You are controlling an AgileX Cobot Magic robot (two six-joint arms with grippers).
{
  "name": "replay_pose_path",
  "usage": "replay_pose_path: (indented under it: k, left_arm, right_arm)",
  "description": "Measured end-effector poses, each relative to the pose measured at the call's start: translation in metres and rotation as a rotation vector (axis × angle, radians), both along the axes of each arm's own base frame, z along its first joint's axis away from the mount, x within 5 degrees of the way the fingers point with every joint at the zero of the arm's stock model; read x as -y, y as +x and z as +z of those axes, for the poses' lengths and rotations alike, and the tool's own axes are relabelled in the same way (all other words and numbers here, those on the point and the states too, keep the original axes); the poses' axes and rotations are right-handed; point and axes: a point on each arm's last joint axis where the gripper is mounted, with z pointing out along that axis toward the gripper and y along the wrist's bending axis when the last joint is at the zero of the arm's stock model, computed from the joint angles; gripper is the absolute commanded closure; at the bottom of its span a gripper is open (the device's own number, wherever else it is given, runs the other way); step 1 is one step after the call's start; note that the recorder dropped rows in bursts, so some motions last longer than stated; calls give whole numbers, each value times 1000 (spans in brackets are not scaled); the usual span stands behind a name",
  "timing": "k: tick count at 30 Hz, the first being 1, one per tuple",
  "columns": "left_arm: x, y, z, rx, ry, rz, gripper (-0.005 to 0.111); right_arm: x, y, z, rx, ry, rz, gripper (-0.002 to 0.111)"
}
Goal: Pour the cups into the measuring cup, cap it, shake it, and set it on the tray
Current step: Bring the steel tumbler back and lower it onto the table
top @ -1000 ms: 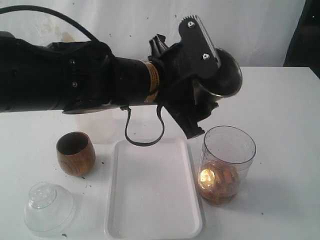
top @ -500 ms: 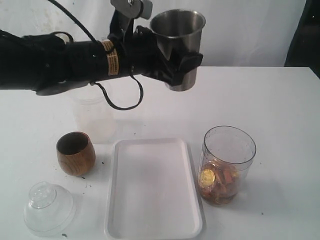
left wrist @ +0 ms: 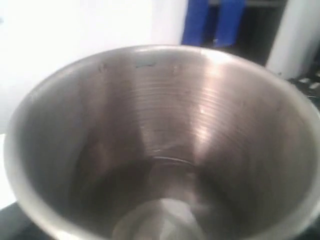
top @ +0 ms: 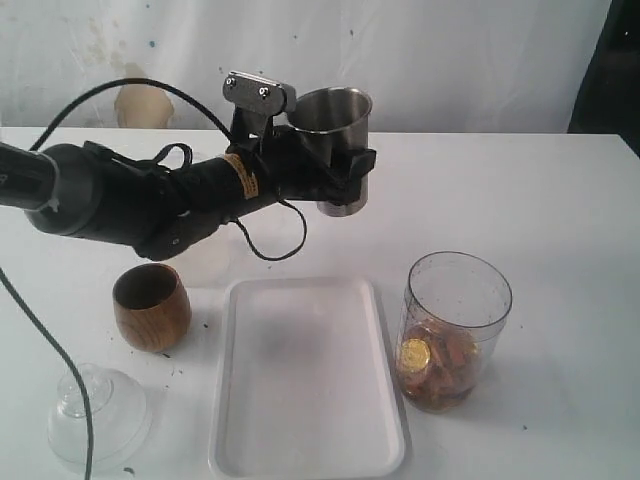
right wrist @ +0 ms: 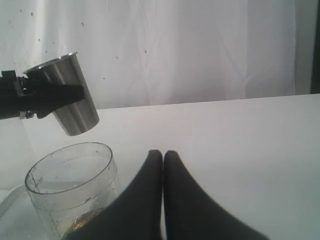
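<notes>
Lid dome nearest, clear, on worktop. White tray just beside it. Wooden cup left of tray, contents hidden. Measuring cup right of tray, uncapped, probably coins in its base. Farther back, left hand grips steel tumbler upright above worktop; inside looks empty. Right hand closed on nothing. Judged: tumbler poured; next, park it, fetch wooden cup.

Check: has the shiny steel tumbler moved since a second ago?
Yes: the steel tumbler, earlier tipped above the clear plastic measuring cup, is upright, left of it.
</notes>
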Motion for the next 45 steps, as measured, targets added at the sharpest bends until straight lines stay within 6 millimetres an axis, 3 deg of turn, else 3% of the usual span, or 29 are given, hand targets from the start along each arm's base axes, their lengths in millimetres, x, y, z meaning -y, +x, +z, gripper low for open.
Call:
replay_pose_path:
  k: [7,17,29,36,38,41,45]
  left_arm:
    - [12,0,-24,21,64,78,107]
    - [35,6,-38,38,85,165,107]
    - [40,17,-71,-33,102,215,107]
    - [41,17,-80,-49,119,213,107]
    - [41,16,-83,-66,133,210,104]
    - [41,16,-84,-81,145,207,90]
    - [41,16,-84,-82,146,206,59]
  right_arm:
    - [0,0,0,0,0,0,108]
    - [0,0,0,0,0,0,108]
    - [0,0,0,0,0,0,108]
    - [0,0,0,0,0,0,108]
    - [0,0,0,0,0,0,108]
    - [0,0,0,0,0,0,108]
    - [0,0,0,0,0,0,108]
